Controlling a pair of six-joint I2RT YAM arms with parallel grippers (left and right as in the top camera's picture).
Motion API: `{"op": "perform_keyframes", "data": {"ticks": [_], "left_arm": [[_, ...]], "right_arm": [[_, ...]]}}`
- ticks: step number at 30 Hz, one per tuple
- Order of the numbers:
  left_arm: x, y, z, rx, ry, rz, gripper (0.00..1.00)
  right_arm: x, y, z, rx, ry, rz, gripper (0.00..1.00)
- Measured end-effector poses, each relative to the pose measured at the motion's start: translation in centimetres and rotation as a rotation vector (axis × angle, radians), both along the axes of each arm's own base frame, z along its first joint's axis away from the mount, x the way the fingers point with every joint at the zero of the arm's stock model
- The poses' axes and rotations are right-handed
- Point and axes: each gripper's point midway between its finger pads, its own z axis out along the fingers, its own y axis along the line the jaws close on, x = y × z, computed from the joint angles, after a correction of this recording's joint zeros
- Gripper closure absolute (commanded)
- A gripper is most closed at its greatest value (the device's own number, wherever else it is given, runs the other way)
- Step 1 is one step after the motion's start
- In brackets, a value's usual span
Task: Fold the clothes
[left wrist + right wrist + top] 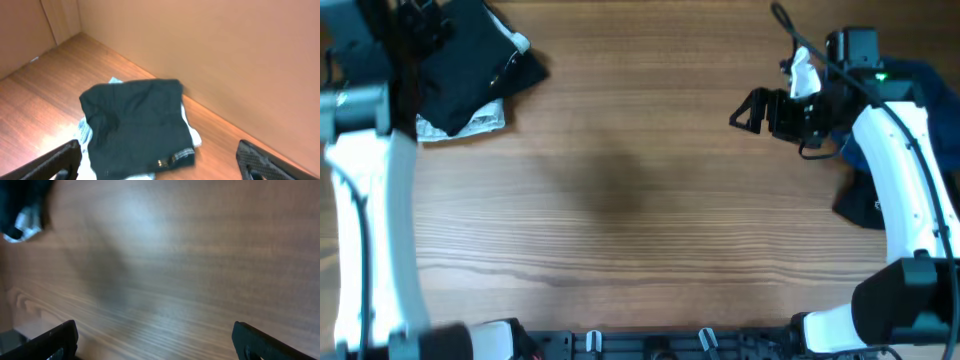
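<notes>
Stack (470,70) parked folded at far-left corner, freeing centre; unfolded pile (925,85) right edge; left gripper (159,162), right gripper (155,342) jaws released.

Warm, even light leaves a soft shadow on the table (620,195); wrist views blur.

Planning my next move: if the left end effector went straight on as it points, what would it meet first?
Probably the dark folded garment, lying on a lighter cloth, ahead between the open fingers of the left end effector; its distance is unclear.
</notes>
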Motion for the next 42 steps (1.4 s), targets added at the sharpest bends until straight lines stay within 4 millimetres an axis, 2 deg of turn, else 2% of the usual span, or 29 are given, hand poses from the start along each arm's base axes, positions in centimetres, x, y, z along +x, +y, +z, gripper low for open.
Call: {"op": "perform_keyframes", "data": {"ticks": [2, 4, 5, 7, 9, 13, 15, 18, 21, 25, 29, 32, 35, 38, 42], "left_arm": [[-2.7, -1.2, 1.2, -0.026, 0.009, -0.043, 0.00], [-5.7, -3.0, 1.4, -0.068, 0.053, -0.113, 0.00], [-6.4, -3.5, 1.4, -0.074, 0.063, -0.138, 0.00], [-8.8, -5.0, 1.8, -0.093, 0.082, -0.202, 0.00], [-10.3, -5.9, 2.4, -0.100, 0.057, -0.244, 0.00], [-15.3, -7.5, 1.1, -0.100, -0.036, -0.294, 0.00], [-17.3, -8.2, -0.1, -0.091, -0.109, -0.315, 0.00], [-19.6, -9.3, -1.7, -0.085, -0.195, -0.359, 0.00], [-19.8, -10.1, -3.3, -0.109, -0.184, -0.396, 0.00], [-19.6, -10.4, -3.8, -0.123, -0.169, -0.412, 0.00], [-19.6, -10.4, -3.8, -0.124, -0.170, -0.415, 0.00], [-19.6, -10.4, -3.8, -0.125, -0.169, -0.415, 0.00], [-19.6, -10.4, -3.8, -0.125, -0.168, -0.415, 0.00], [-19.5, -10.4, -3.9, -0.125, -0.167, -0.415, 0.00], [-19.5, -10.4, -3.9, -0.126, -0.166, -0.415, 0.00]], "right_arm": [[-0.1, 0.0, 2.1, -0.001, -0.046, 0.000, 0.01], [-1.2, 0.0, 4.4, -0.001, -0.100, -0.001, 0.01], [-1.7, 0.0, 5.3, -0.004, -0.124, -0.002, 0.00], [-4.5, -0.2, 9.0, -0.014, -0.214, -0.006, 0.01], [-6.9, -0.5, 11.5, -0.036, -0.282, -0.017, 0.01], [-11.4, -1.1, 14.5, -0.072, -0.385, -0.043, 0.01], [-12.6, -1.2, 15.2, -0.078, -0.427, -0.049, 0.01], [-13.9, -1.6, 15.2, -0.097, -0.478, -0.063, 0.01], [-13.7, -3.0, 14.3, -0.157, -0.508, -0.132, 0.00], [-12.5, -4.8, 11.5, -0.233, -0.438, -0.219, 0.00], [-11.2, -5.1, 10.1, -0.251, -0.372, -0.226, 0.00], [-9.7, -5.1, 7.6, -0.260, -0.261, -0.214, 0.00], [-8.3, -4.9, 6.3, -0.253, -0.221, -0.203, 0.00], [-7.0, -3.8, 7.7, -0.183, -0.304, -0.182, 0.00], [-8.1, -2.6, 9.8, -0.116, -0.379, -0.155, 0.00]]}}
